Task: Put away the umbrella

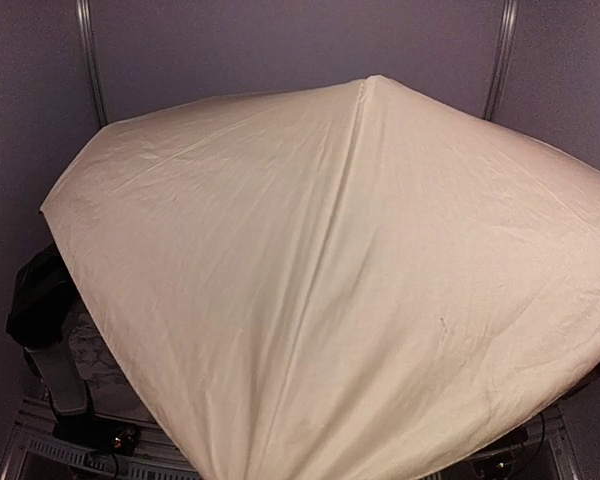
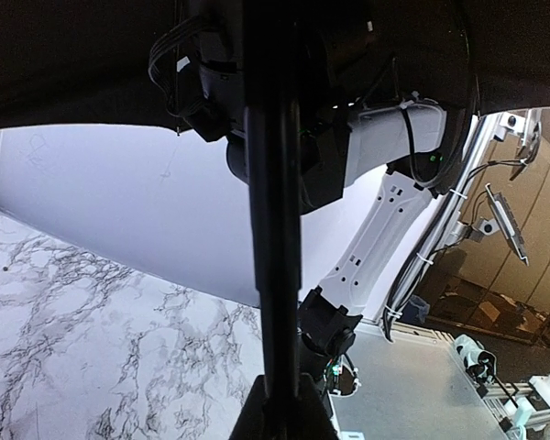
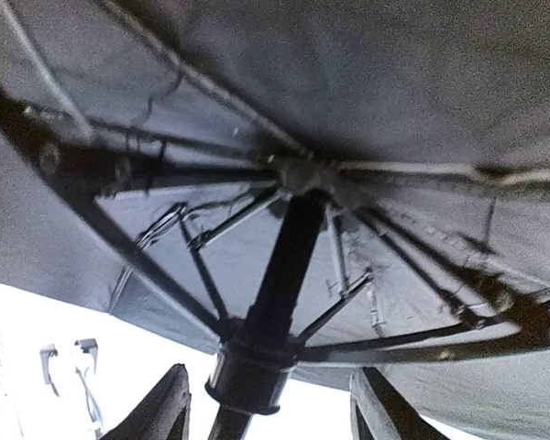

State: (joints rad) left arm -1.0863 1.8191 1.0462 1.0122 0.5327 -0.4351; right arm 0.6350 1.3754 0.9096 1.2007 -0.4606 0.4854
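The umbrella (image 1: 320, 270) stands open, and its cream canopy fills most of the top view, hiding both grippers there. In the left wrist view my left gripper (image 2: 281, 392) is shut on the umbrella's thin black shaft (image 2: 273, 229), which runs straight up to the black underside. The right wrist view looks up along the shaft (image 3: 284, 266) at the ribs and the black runner (image 3: 247, 371). My right gripper (image 3: 270, 371) is open, with one finger on each side of the runner and a gap on both sides. The handle is out of view.
A marble tabletop (image 2: 82, 348) lies below the canopy. The right arm's white link (image 2: 376, 229) stands close behind the shaft. A black object (image 1: 40, 300) and the left arm's base (image 1: 65, 385) show at the canopy's left edge. Metal frame posts (image 1: 90, 60) rise at the back.
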